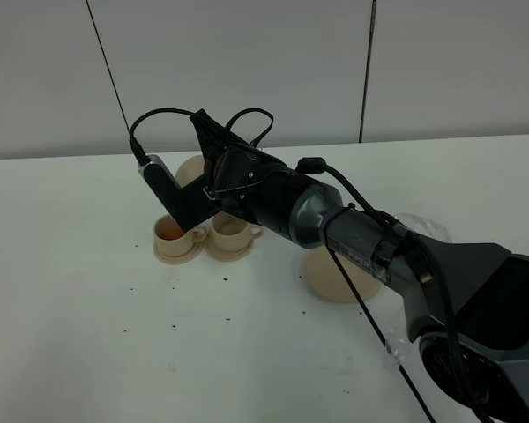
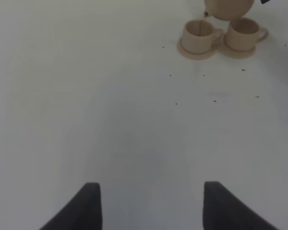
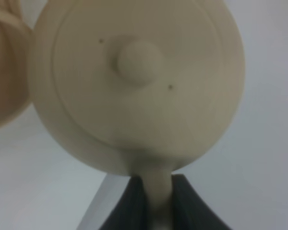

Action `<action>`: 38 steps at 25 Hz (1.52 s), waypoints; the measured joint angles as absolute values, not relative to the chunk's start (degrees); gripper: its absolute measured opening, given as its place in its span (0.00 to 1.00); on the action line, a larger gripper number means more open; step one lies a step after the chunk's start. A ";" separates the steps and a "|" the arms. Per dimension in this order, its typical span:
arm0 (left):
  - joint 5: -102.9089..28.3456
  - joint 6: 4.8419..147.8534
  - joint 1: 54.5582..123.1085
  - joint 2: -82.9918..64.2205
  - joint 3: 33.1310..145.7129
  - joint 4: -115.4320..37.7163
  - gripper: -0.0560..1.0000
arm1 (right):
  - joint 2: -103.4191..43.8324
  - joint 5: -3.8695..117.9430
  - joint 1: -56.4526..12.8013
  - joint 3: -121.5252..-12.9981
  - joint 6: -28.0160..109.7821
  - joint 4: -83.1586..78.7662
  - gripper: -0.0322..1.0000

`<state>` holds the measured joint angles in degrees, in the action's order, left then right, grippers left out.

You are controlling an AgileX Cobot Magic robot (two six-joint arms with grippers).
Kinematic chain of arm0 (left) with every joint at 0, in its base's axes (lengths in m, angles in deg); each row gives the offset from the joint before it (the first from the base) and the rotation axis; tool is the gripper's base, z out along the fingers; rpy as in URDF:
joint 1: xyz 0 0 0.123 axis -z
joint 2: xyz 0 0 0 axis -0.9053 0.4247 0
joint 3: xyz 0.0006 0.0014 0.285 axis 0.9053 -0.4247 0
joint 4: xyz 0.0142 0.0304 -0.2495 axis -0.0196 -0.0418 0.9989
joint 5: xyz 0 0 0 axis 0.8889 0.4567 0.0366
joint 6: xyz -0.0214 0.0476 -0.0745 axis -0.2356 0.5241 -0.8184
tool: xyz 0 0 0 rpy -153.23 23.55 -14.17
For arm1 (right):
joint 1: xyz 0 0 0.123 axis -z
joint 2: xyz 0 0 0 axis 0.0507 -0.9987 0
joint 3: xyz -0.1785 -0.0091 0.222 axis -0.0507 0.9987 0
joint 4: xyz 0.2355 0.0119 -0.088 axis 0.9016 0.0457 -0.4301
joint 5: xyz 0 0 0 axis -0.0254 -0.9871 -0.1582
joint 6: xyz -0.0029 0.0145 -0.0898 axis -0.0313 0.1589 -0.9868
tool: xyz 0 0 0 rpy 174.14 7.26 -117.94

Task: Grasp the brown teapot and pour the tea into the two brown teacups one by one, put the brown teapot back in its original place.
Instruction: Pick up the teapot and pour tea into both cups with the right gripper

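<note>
My right gripper reaches across to the left and is shut on the loop handle of the brown teapot. In the right wrist view the handle runs between the fingers below the knobbed lid of the teapot. The teapot is tilted over the left teacup, and a thin stream of tea falls into it. That cup holds orange-brown tea. The right teacup stands touching beside it on its own saucer. The wide saucer lies bare under my right arm. My left gripper hangs open over bare table.
Dark tea specks are scattered over the white table. Crumpled clear plastic lies at the right behind my arm. A grey wall stands behind the table's far edge.
</note>
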<state>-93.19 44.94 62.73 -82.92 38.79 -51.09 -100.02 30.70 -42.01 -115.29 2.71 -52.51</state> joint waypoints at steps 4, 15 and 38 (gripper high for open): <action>-93.19 44.94 62.73 -82.92 38.79 -51.09 0.56 | -100.02 30.97 -42.01 -115.29 2.07 -52.51 0.12; -93.19 44.94 62.73 -82.92 38.79 -51.09 0.56 | -100.02 32.84 -42.01 -115.29 1.74 -53.00 0.12; -93.19 45.01 62.73 -82.92 38.79 -51.09 0.56 | -100.02 34.41 -42.01 -115.29 -0.80 -53.86 0.12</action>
<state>-93.19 45.01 62.73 -82.92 38.79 -51.09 -100.02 34.41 -42.01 -115.29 -0.80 -53.86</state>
